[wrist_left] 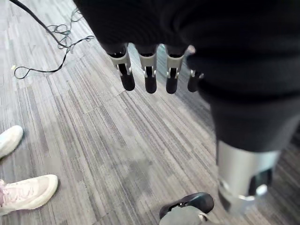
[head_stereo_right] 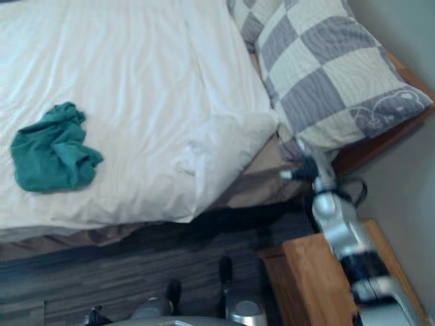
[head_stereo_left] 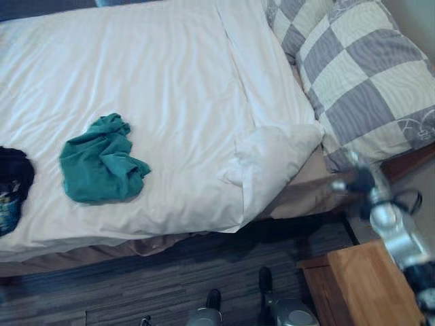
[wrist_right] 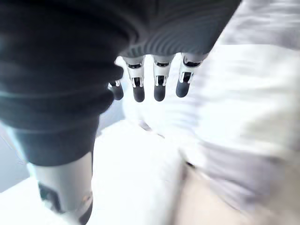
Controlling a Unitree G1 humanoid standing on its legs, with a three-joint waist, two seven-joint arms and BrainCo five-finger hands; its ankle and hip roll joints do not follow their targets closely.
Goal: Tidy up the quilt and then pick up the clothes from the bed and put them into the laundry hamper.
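A crumpled teal garment (head_stereo_left: 102,164) lies on the white quilt (head_stereo_left: 170,81) toward the bed's left front. At the left edge rests a dark garment (head_stereo_left: 11,185), partly cut off. The quilt's front right corner (head_stereo_left: 272,157) is bunched and folded back near the pillows. My right hand (head_stereo_left: 359,180) hovers just off the bed's right front corner, below the pillows; in the right wrist view its fingers (wrist_right: 159,84) are straight over the white bedding and hold nothing. My left hand (wrist_left: 147,70) hangs over the floor with relaxed fingers, empty.
Two grey-and-cream checked pillows (head_stereo_left: 367,75) fill the bed's right end. A wooden nightstand (head_stereo_left: 363,285) stands under my right arm beside the bed. A person's white shoes (wrist_left: 26,192) stand on the striped grey floor (wrist_left: 117,150) near my left hand.
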